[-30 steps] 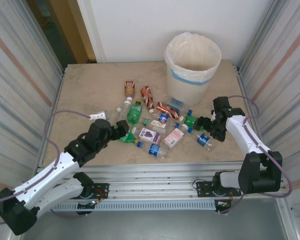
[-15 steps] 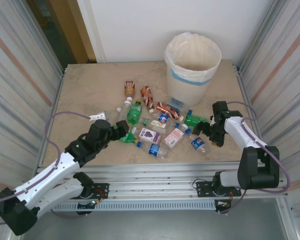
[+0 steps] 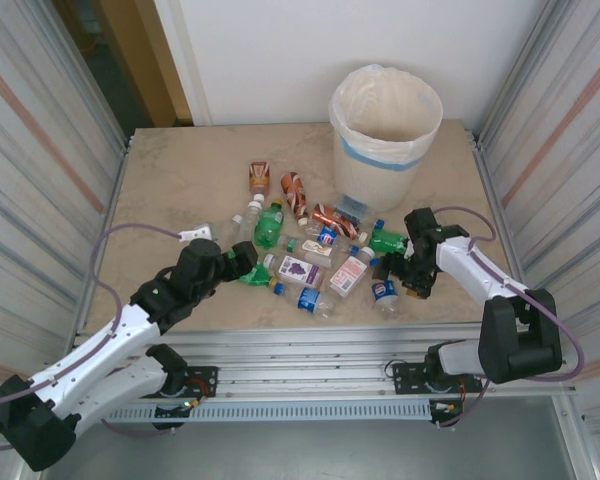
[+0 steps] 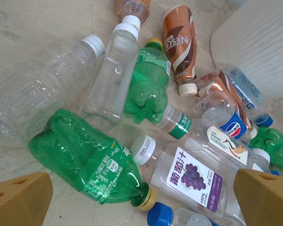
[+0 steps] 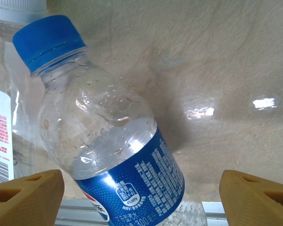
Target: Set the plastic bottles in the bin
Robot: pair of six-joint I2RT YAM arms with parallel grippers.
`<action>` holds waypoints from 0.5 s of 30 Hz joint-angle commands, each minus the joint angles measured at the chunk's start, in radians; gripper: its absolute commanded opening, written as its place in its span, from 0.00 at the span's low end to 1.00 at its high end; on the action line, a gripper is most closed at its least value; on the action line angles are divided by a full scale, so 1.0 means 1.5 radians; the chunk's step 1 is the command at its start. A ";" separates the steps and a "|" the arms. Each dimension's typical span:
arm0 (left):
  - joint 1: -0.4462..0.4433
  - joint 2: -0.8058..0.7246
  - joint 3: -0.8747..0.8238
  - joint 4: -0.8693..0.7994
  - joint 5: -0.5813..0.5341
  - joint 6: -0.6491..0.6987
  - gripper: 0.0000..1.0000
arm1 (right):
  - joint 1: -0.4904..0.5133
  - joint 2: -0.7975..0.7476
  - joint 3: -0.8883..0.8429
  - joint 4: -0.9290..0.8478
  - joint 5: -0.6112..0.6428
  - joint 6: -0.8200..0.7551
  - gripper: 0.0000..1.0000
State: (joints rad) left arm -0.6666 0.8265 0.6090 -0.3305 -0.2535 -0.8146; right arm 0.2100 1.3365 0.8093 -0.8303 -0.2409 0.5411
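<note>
The right gripper (image 5: 141, 200) has its two fingers spread apart. It is open and squeezes nothing. Right between the fingers lies a clear bottle (image 5: 113, 150) with a blue label. It rests on its side on the table (image 5: 217, 70). Its blue cap (image 5: 47, 40) points away from the gripper and a bit to one side, so the bottle's long way runs across the line from finger to finger. I think that is good: the fingers can close on its round middle. The bottle is closer to one finger than the other, so it may roll a little when they close.

In the top view this bottle (image 3: 385, 291) is at the near right end of the pile, and the bin (image 3: 375, 175) stands farther back — on the right arm's side.

The left gripper (image 4: 144, 195) is wide open too, over a green bottle (image 4: 89, 160), well apart from the bin.
</note>
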 commanded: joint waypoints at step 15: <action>0.006 -0.010 -0.012 0.007 0.006 -0.016 0.99 | 0.058 0.047 -0.036 0.047 -0.004 0.040 0.75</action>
State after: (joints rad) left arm -0.6666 0.8257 0.6033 -0.3305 -0.2501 -0.8211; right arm 0.2897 1.3876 0.7692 -0.7689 -0.2405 0.5770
